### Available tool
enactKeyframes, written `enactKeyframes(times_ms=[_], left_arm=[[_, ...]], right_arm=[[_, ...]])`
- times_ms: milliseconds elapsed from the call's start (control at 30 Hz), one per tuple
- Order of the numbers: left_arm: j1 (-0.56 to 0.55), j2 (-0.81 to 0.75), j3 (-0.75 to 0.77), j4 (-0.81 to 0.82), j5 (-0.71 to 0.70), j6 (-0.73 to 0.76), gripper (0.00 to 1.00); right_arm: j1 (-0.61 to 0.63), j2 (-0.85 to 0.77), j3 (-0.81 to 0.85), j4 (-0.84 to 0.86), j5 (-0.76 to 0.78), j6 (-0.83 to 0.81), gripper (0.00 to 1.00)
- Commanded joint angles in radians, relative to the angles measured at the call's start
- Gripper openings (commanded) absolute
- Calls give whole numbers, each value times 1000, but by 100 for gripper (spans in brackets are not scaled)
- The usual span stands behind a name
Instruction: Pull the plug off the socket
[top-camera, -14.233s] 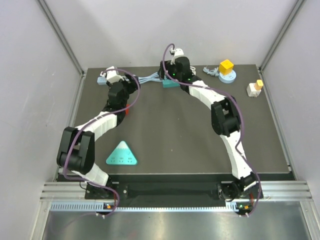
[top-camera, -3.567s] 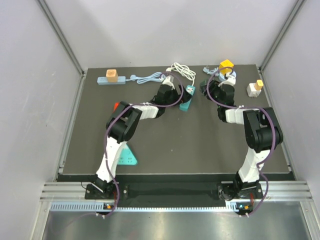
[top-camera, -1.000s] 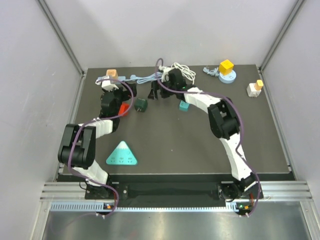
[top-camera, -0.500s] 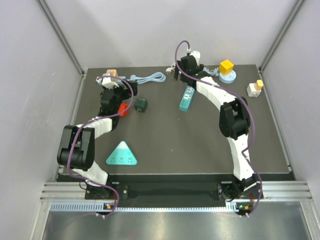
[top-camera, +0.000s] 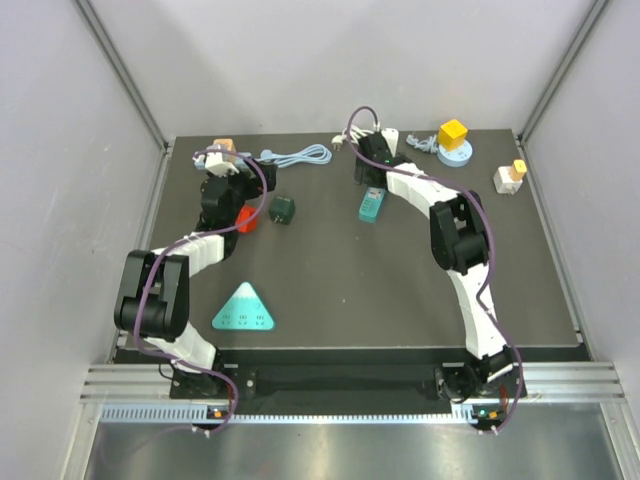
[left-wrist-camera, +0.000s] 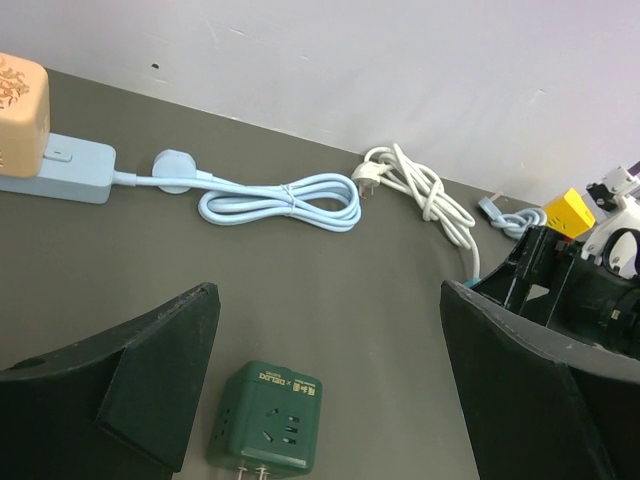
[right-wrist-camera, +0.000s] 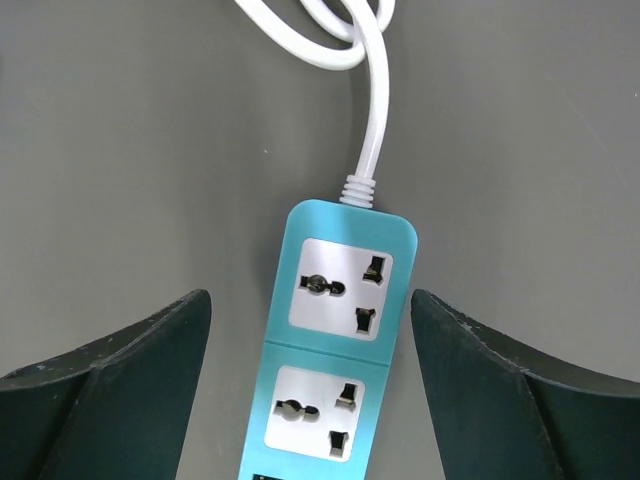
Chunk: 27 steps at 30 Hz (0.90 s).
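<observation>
The teal power strip (right-wrist-camera: 335, 350) lies flat on the dark mat, its two visible sockets empty, its white cable (right-wrist-camera: 340, 30) coiled behind it. My right gripper (right-wrist-camera: 310, 390) is open and straddles the strip from above; in the top view (top-camera: 372, 180) it covers the strip's far end (top-camera: 372, 207). The green plug adapter (left-wrist-camera: 268, 418) lies loose on the mat (top-camera: 282, 209), prongs showing. My left gripper (left-wrist-camera: 330, 380) is open and empty, the adapter low between its fingers.
A light blue power strip (left-wrist-camera: 60, 170) with an orange plug (left-wrist-camera: 20, 100) and coiled blue cable (left-wrist-camera: 280, 200) sits at the back left. A red object (top-camera: 245, 218), a teal triangle (top-camera: 244, 308), a yellow cube on a blue base (top-camera: 453, 137) and a white socket block (top-camera: 510, 177) also lie around.
My right gripper has come down from the white cable towards me and now sits over the far end of the teal strip. The left arm and the green adapter have hardly moved.
</observation>
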Motion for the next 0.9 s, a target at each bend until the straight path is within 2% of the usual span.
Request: enactKeyframes(times_ms=[0, 133, 200, 267, 400, 467, 500, 567, 667, 767, 867], left_arm=[[-1, 5, 32, 29, 21, -20, 95], [-1, 8, 32, 32, 28, -23, 95], [-1, 5, 31, 30, 24, -21, 95], [-1, 2, 31, 30, 24, -20, 95], [-1, -1, 31, 30, 26, -20, 95], [-1, 0, 32, 30, 34, -23, 95], [-1, 0, 32, 30, 37, -26, 95], [-1, 2, 32, 34, 50, -35, 95], [-3, 9, 29, 43, 72, -53, 95], [-10, 17, 32, 46, 83, -55, 95], [-18, 32, 40, 47, 101, -60, 94]], right_arm=[[-9, -1, 1, -15, 23, 24, 80], [-10, 18, -2, -21, 25, 34, 75], [-10, 19, -6, -30, 20, 39, 68], [-15, 12, -20, -32, 19, 37, 65], [-32, -22, -100, -27, -4, 41, 46], [-43, -53, -141, -21, -16, 44, 40], [-46, -68, -190, -22, -26, 45, 33], [-49, -136, -261, 5, -30, 38, 26], [-49, -263, -451, 63, -27, -1, 0], [-49, -402, -621, 57, -3, -27, 0], [-47, -556, -857, 68, -52, 5, 0]])
